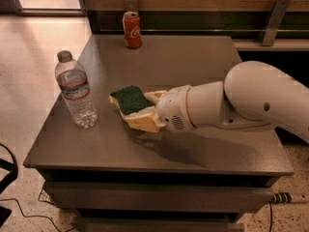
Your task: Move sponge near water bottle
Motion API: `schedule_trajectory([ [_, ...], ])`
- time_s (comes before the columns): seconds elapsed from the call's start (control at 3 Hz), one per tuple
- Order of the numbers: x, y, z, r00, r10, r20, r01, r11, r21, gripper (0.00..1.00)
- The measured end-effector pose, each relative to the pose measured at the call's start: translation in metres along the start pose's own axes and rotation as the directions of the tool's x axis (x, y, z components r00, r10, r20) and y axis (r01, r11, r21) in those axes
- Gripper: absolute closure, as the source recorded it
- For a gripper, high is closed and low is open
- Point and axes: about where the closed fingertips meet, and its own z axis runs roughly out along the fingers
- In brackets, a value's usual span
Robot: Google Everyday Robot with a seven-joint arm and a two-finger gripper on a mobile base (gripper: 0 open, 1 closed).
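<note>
The sponge [128, 99], dark green top over pale yellow foam, is between the cream fingers [143, 121] of my gripper [140, 108], a little above the grey table [159, 62]. The white arm reaches in from the right. The gripper is opening around the sponge. The water bottle [76, 92], clear with a grey cap and a white-blue-red label, stands upright near the table's left edge. The sponge is a short way to the right of the bottle and does not touch it.
A red soda can [132, 30] stands upright at the table's back edge. A wooden wall panel and a dark shelf run behind the table. Pale floor lies to the left. A cable lies on the floor at lower left.
</note>
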Motion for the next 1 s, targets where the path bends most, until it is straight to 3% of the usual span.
schedule_trajectory([
  [0.67,-0.003,0.0037,0.0022,1.0,-0.008,-0.002,0.008,1.0,-0.005,0.1],
  [1.0,-0.0043,0.0052,0.003,1.0,-0.012,-0.003,0.012,0.9999,-0.006,0.0],
])
